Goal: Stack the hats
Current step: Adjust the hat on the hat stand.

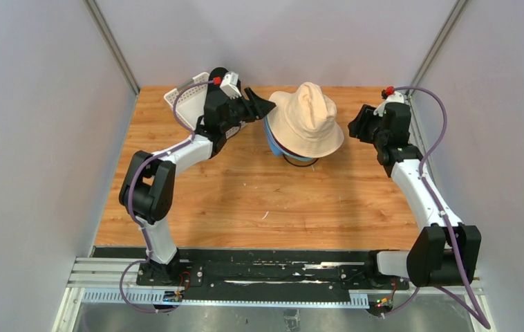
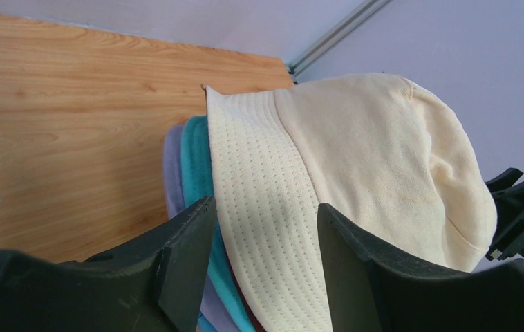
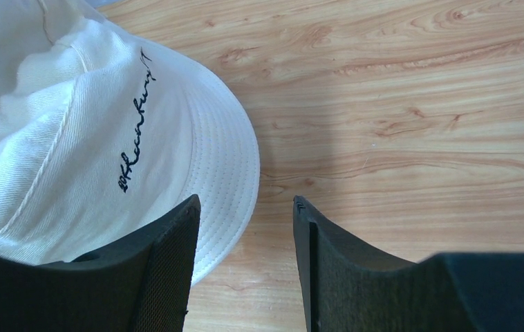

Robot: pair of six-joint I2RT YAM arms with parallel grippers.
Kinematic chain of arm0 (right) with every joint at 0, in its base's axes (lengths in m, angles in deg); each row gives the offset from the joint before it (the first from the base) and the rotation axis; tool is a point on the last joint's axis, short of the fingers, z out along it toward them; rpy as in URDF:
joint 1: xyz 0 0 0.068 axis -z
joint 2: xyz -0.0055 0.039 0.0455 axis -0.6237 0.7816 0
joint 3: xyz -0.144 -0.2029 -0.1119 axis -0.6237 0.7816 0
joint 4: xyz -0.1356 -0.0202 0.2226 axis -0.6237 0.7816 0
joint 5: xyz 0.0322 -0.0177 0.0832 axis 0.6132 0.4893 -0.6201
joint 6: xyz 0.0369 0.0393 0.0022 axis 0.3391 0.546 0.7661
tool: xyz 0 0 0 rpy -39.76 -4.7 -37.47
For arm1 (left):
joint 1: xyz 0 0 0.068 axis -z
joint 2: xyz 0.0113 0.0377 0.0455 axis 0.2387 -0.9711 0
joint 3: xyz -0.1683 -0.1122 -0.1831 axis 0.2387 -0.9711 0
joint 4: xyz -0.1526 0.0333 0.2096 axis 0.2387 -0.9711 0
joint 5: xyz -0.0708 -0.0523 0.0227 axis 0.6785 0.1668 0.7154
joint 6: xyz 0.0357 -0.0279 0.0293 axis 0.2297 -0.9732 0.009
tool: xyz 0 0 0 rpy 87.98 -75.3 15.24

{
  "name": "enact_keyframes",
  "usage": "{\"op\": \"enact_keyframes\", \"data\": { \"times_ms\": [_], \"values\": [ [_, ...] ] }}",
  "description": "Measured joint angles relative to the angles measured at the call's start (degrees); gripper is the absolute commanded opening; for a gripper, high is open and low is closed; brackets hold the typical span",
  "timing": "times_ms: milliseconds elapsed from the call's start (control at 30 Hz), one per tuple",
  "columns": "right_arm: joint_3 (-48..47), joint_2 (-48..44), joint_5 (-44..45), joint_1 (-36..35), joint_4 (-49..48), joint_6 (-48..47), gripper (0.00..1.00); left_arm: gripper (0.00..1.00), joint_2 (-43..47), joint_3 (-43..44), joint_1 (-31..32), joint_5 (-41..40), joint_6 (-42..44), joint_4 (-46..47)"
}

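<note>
- White lattice basket: at the far left corner of the tabletop, partly hidden behind the left arm.
- Left claw: jaws apart, tips just beside the left edge of the stack. In the wrist view the claw lines up with the beige brim, which shows through the gap. Contact with the fabric cannot be told.
- Hats: one stack at the far middle of the tabletop. The beige hat is on top, crown up. A blue brim shows beneath it on the left.
- The left wrist view shows a teal brim, a lavender brim and a sliver of dark red beneath the beige hat.
- Right claw: jaws apart and nothing between them, just right of the stack. In its own view the claw has bare wood in the gap, with the beige brim beside its left finger.
</note>
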State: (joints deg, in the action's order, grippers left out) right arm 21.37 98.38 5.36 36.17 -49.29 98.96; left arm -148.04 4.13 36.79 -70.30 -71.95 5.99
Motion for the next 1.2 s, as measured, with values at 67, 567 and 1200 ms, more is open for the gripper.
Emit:
{"op": "enact_keyframes", "data": {
  "times_ms": [67,567,1200],
  "values": [
    [0.04,-0.02,0.00,0.00,0.00,0.00,0.51,0.60,-0.31,0.00,0.00,0.13,-0.13,0.31],
    [0.17,-0.02,0.00,0.55,0.02,0.00,0.51,0.48,-3.13,0.02,0.00,1.51,-1.70,2.23],
    [3.02,1.42,-6.38,5.95,-0.81,2.99,0.52,0.00,-7.06,0.76,-0.72,5.11,-6.16,7.74]
  ]
}}
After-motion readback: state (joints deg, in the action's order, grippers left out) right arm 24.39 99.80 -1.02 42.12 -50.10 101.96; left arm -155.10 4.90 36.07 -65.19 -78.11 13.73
